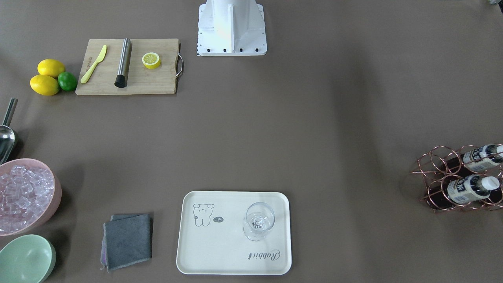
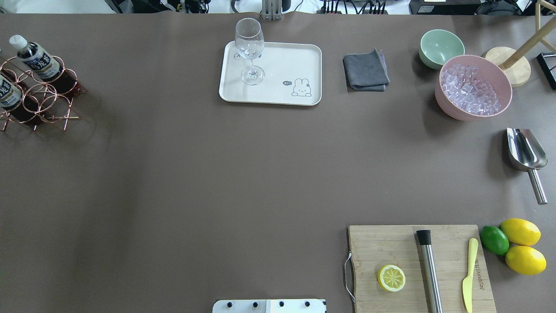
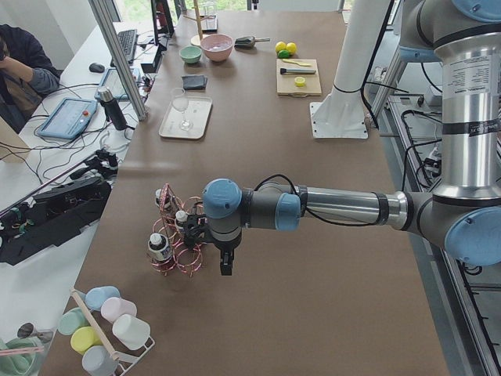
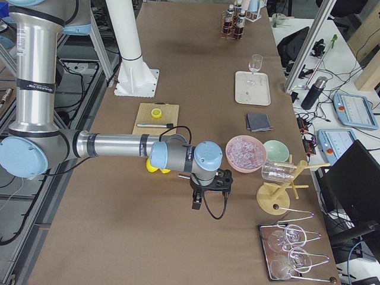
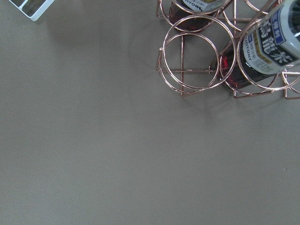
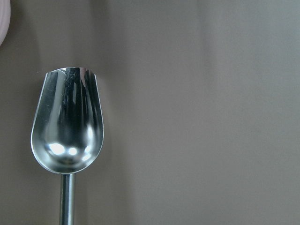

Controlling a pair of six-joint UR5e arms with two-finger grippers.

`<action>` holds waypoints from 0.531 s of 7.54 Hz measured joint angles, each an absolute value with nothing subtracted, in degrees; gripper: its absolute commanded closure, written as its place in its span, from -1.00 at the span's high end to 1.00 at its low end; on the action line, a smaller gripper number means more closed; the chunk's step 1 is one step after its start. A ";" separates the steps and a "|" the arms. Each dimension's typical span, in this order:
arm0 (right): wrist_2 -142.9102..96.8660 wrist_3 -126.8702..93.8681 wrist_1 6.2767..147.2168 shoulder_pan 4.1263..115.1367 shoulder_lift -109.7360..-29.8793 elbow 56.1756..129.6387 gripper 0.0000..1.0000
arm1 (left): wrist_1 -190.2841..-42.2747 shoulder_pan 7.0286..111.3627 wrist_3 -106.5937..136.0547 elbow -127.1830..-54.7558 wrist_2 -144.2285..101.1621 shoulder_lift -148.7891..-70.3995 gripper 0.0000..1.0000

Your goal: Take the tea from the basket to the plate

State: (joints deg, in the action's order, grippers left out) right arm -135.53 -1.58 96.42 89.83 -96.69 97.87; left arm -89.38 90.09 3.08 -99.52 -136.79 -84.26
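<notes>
Task not begun: three tea bottles (image 2: 38,61) seated in basket (image 2: 41,98) slots, none on plate (image 2: 278,65). Plate holds only wine glass (image 2: 250,52), well apart from basket. Left gripper (image 3: 225,262) hangs near basket, right gripper (image 4: 199,199) above scoop (image 6: 68,122). Claw spread or pressed, either arm: cannot tell. Grasp, carry, placement all left

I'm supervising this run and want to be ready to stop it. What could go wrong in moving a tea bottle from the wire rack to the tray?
1. The tea bottles stand upright in the rings of the wire rack; a pull off their axis may drag or tip it.
2. A wine glass stands on the tray; a bottle set down close by may knock it over.
</notes>
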 measured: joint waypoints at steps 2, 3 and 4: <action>-135.53 -1.54 96.42 89.83 -96.71 97.86 1.00 | -89.52 90.09 3.08 -99.90 -136.80 -84.07 0.96; -135.53 -1.52 96.42 89.82 -96.74 97.86 1.00 | -89.69 90.08 3.08 -100.00 -136.82 -84.00 0.96; -135.53 -1.49 96.42 89.83 -96.75 97.84 1.00 | -89.77 90.07 3.12 -100.07 -136.81 -84.10 0.96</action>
